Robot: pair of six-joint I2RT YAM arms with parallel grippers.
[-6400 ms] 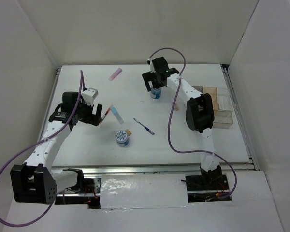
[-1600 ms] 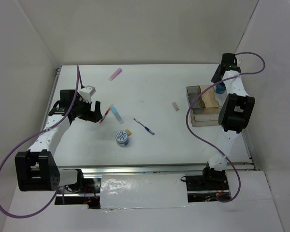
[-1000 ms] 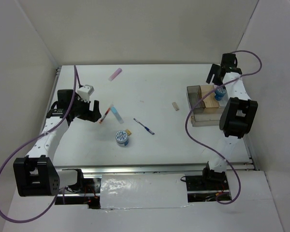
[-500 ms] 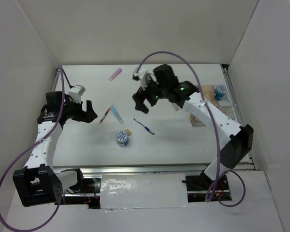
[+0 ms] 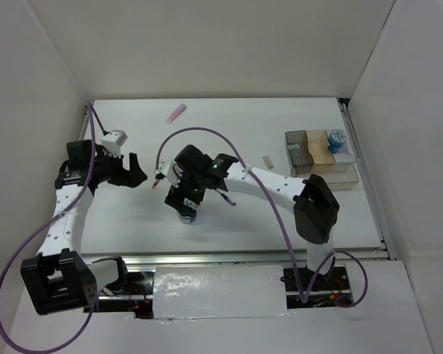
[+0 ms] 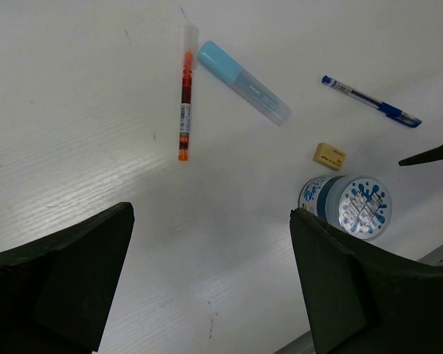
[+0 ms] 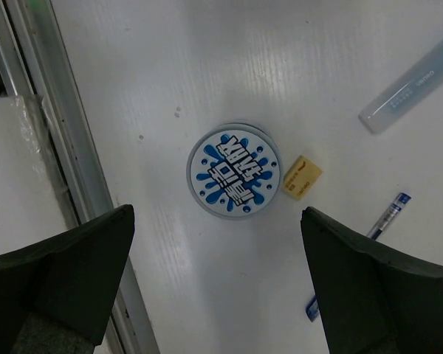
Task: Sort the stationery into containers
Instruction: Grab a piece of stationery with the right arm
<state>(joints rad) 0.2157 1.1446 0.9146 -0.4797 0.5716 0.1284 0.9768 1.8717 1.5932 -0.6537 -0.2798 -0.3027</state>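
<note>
Right gripper (image 7: 218, 214) is seen spread wide and empty above a roll (image 7: 234, 175) at centre of its wrist view; the cube (image 7: 302, 178) lies just right of the roll. Left gripper (image 6: 213, 214) is seen spread and empty. A second roll (image 5: 337, 139) is noted in the tray (image 5: 295, 147), upper right of the top view.

rolls (image 7: 235, 174) (image 5: 337, 138) 2 | pens (image 6: 184, 103) (image 6: 373, 105) 2 | bars (image 6: 244, 71) (image 5: 176, 112) 2 | cube (image 6: 329, 154) 1 | block (image 5: 267, 161) 1 | tray (image 5: 321, 169) 1

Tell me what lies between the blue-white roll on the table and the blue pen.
A small tan cube, close beside the roll; past it, bare table up to the pen. The right wrist view shows it.
</note>
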